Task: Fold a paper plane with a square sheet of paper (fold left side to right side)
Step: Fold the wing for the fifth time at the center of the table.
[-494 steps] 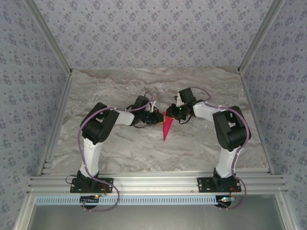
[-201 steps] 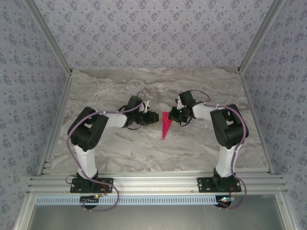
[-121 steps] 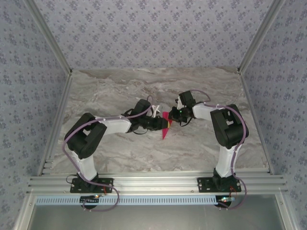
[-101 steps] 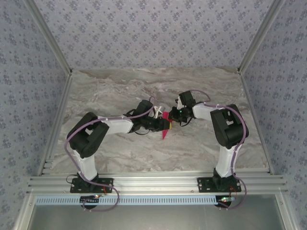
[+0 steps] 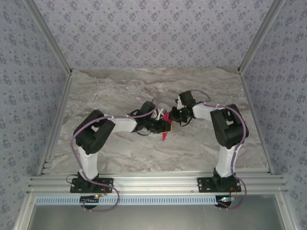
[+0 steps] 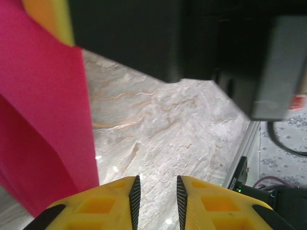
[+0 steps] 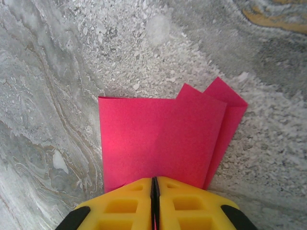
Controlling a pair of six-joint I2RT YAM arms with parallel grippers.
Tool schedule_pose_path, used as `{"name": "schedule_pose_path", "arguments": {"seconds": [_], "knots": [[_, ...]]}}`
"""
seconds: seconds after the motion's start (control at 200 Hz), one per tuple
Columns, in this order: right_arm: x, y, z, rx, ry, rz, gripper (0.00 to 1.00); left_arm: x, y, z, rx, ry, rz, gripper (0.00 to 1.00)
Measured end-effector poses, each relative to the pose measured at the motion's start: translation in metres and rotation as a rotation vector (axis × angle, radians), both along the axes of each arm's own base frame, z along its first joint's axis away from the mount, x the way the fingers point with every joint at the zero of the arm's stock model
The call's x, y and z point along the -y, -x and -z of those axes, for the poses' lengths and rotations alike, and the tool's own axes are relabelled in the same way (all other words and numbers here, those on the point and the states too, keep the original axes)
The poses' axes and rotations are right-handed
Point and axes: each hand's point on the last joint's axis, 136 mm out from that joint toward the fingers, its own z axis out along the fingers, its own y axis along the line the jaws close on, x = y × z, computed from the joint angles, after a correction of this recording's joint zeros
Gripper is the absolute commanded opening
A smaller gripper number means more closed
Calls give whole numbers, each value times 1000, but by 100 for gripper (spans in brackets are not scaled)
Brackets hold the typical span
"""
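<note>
The magenta-pink sheet of paper [image 5: 164, 135] is folded into a narrow pointed shape at the middle of the marble table, its tip toward the near edge. In the right wrist view its layered flaps [image 7: 158, 139] spread ahead of my right gripper [image 7: 154, 179], which is shut on its edge. From above, the right gripper [image 5: 171, 116] sits at the paper's far end. My left gripper [image 5: 167, 126] reaches over the paper to its right side. Its jaws [image 6: 156, 179] stand slightly open with bare table between them, the pink paper [image 6: 43, 120] rising just to their left.
The right arm's dark body [image 6: 192, 43] hangs close above and ahead of the left gripper. An aluminium rail [image 6: 244, 158] borders the table on the right, and frame rails [image 5: 144, 182] run along the near edge. Patterned walls enclose the table [image 5: 110, 91].
The left arm, drawn back a second ago, has reached right, so its gripper now is over the paper. The right gripper has kept its hold and place.
</note>
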Motion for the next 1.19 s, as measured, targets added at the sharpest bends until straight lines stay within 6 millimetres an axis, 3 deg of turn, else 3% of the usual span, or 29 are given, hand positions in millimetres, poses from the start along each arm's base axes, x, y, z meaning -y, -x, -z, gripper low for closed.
{"name": "schedule_pose_path", "arguments": {"seconds": [0.55,0.934,1.194], "knots": [[0,0,0,0,0,0,13,-7,3,18,-11,-42,-24,28],[1,2,-4,23,-40,-5,12,-9,6,29,-9,-84,-62,20],[13,7,-35,110,-80,0,7,-12,4,32,-20,-83,-97,11]]}}
